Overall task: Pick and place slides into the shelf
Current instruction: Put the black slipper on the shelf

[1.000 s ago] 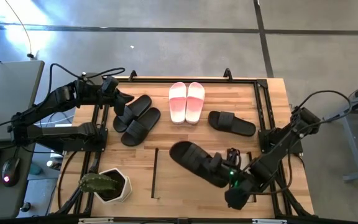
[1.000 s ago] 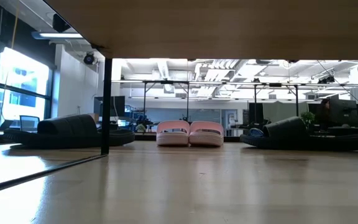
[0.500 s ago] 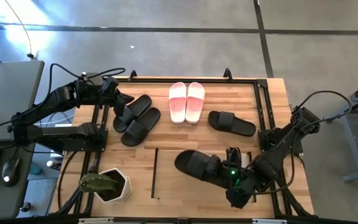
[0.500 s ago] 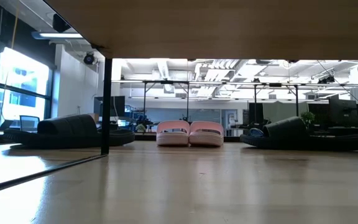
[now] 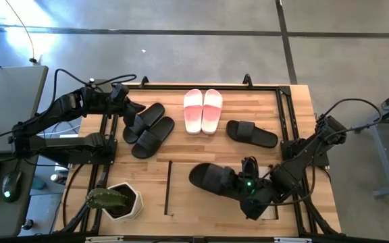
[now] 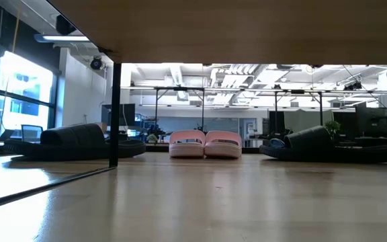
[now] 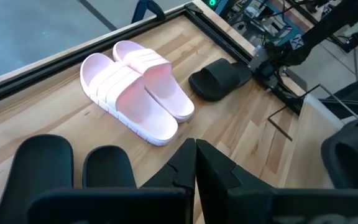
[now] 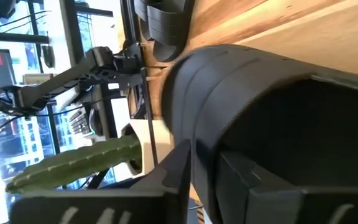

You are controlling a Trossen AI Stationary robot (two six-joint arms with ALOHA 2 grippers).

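One black slide [image 5: 215, 180] at right pincer [image 5: 247, 190].

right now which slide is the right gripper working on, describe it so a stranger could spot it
On the wooden table, look to the near edge on the robot's right, across from the white cactus pot. The black slide there lies alone and askew, its heel end at the right gripper; the other black slides sit farther back, and only this one meets a gripper.

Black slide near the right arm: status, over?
Right gripper at the black slide, grip unclear. Left gripper shut, beside the black pair. Pink pair untouched. Nothing blocking.
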